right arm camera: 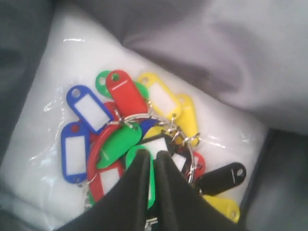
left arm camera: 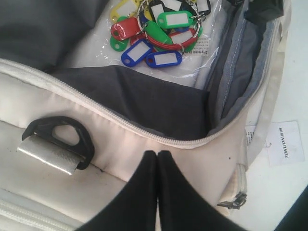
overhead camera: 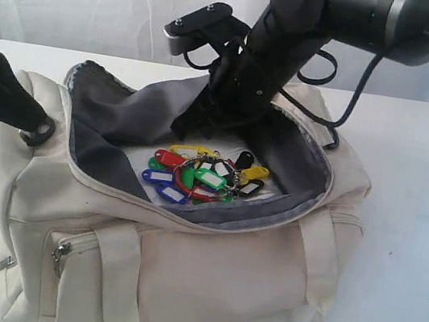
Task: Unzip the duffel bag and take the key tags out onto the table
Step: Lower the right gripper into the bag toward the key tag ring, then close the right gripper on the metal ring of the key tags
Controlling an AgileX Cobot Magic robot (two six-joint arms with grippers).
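Note:
The cream duffel bag (overhead camera: 221, 276) lies on the white table (overhead camera: 406, 240) with its top zip open and the grey lining showing. The key tags (overhead camera: 200, 177) lie in a bunch inside it on a clear plastic packet (right arm camera: 62, 62). My right gripper (right arm camera: 153, 154) reaches down into the opening, its fingers nearly shut just above the bunch (right arm camera: 125, 125). Outside the bag, my left gripper (left arm camera: 157, 153) is shut against the cream side (left arm camera: 120, 139) just below the zip edge, with nothing visible between its tips. The tags (left arm camera: 159, 33) show beyond it.
A black D-ring (left arm camera: 62, 139) with a metal clip sits on the bag's side beside my left gripper. A side-pocket zip puller (left arm camera: 233, 201) hangs at the bag's end. A white paper tag (left arm camera: 285, 143) lies on the table there. My right arm (overhead camera: 273, 48) and its cables cross above the bag.

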